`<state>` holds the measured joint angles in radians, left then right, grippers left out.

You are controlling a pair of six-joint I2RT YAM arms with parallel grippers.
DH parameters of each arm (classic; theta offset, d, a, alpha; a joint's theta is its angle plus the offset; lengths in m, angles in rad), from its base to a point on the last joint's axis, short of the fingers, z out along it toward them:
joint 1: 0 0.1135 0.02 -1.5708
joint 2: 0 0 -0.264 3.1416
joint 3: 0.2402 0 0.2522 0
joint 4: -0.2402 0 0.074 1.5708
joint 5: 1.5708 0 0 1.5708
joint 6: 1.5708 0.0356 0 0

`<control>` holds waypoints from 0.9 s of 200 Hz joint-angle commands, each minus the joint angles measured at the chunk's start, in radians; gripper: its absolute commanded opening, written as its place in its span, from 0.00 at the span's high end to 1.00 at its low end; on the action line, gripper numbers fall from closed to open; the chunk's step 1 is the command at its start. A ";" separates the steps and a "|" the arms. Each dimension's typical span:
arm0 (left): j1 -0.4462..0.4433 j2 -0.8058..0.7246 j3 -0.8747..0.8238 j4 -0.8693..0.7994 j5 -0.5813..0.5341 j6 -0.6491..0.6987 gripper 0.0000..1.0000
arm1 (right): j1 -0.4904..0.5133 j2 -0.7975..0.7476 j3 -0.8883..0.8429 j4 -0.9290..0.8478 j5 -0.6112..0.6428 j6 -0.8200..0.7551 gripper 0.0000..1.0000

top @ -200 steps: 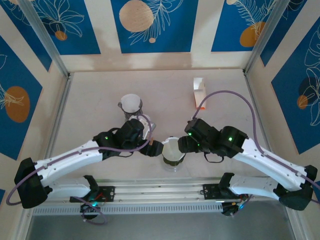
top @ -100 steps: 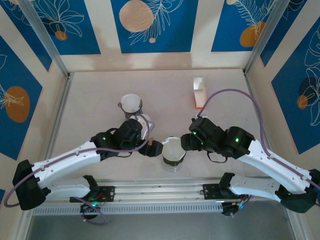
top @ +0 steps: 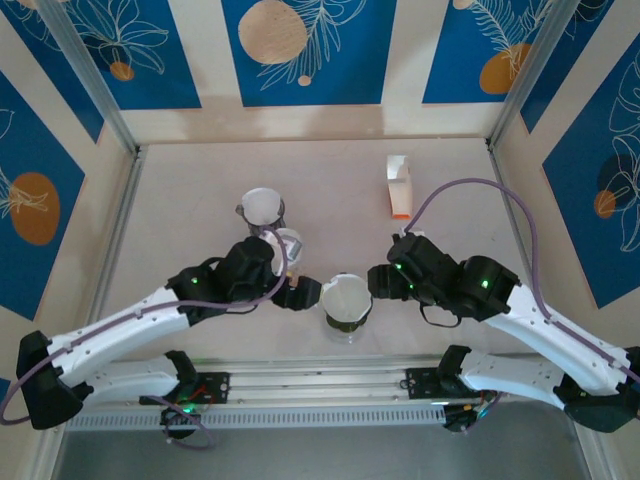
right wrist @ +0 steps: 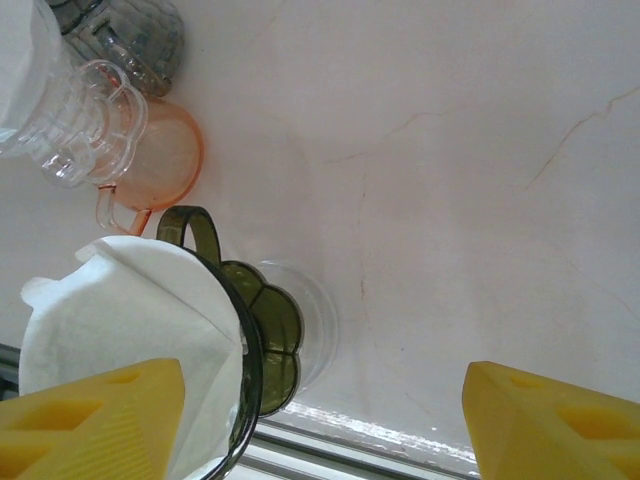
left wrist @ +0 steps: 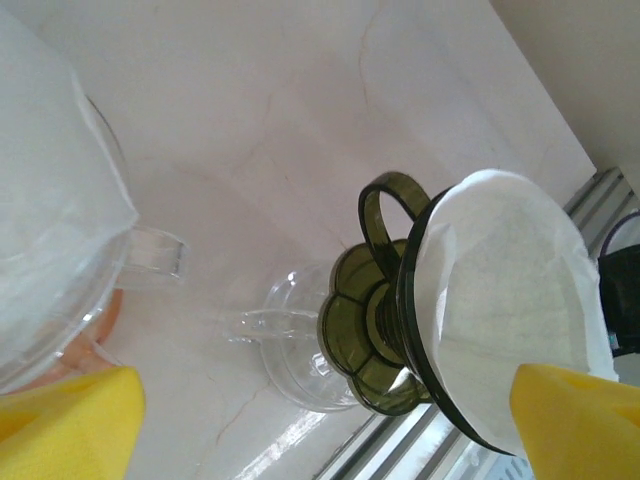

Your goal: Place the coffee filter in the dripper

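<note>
The dark green dripper (top: 348, 322) stands on a clear glass server (left wrist: 296, 352) near the table's front edge. The white coffee filter (top: 344, 297) sits inside it, spread against the rim. In the left wrist view the filter (left wrist: 505, 300) fills the dripper (left wrist: 380, 335) cone. My left gripper (top: 301, 295) is just left of the dripper, open, and nothing lies between its yellow fingertips (left wrist: 65, 420). My right gripper (top: 377, 283) is just right of the dripper, also open. Its one yellow fingertip (right wrist: 90, 420) overlaps the filter (right wrist: 120, 320), the other stands far off.
Behind the left gripper stand a clear cup holding a white filter (top: 262, 207) and another glass vessel (top: 287, 243). An orange glass cup (right wrist: 165, 160) and a ribbed clear glass (right wrist: 70, 120) sit close to the dripper. A small white and orange box (top: 399, 186) stands at the back right.
The right gripper has hardly moved and is still beside the dripper. The left gripper has opened a little wider and shifted slightly back. The filter stays in the dripper.
</note>
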<state>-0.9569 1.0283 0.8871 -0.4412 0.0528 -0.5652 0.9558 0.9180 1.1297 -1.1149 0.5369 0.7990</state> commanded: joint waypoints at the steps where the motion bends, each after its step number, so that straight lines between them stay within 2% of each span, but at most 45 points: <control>1: 0.028 -0.048 0.058 -0.047 -0.072 0.038 0.06 | -0.009 -0.017 -0.023 -0.008 0.042 0.034 0.26; 22: 0.117 -0.100 0.075 -0.079 -0.094 0.059 0.05 | -0.028 -0.026 -0.040 0.021 0.046 0.020 0.26; 44: 0.283 -0.171 0.061 -0.079 -0.058 0.049 0.02 | -0.059 -0.030 -0.055 0.058 0.049 0.014 0.25; 56: 0.366 -0.196 0.054 -0.078 -0.076 0.040 0.00 | -0.071 -0.030 -0.066 0.082 0.053 0.010 0.26; 89: 0.508 -0.172 0.040 -0.036 -0.198 0.056 0.00 | -0.075 -0.026 -0.091 0.157 0.114 -0.009 0.24; 112: 0.585 -0.106 0.002 0.040 -0.349 0.086 0.00 | -0.077 -0.029 -0.102 0.188 0.190 -0.008 0.22; 119: 0.621 -0.089 -0.026 0.083 -0.383 0.091 0.00 | -0.078 -0.030 -0.107 0.191 0.216 -0.001 0.19; 137: 0.729 -0.034 -0.074 0.169 -0.401 0.076 0.00 | -0.089 -0.037 -0.128 0.218 0.249 0.001 0.16; 149: 0.761 0.010 -0.091 0.221 -0.409 0.099 0.00 | -0.100 -0.041 -0.148 0.240 0.249 -0.003 0.14; 165: 0.768 0.064 -0.113 0.324 -0.405 0.208 0.00 | -0.115 -0.045 -0.172 0.269 0.239 -0.009 0.13; 180: 0.774 0.132 -0.123 0.394 -0.450 0.271 0.00 | -0.129 -0.047 -0.191 0.288 0.227 -0.007 0.12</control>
<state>-0.1936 1.0931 0.7803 -0.2390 -0.3229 -0.4305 0.8455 0.8898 0.9699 -0.8875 0.7338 0.7902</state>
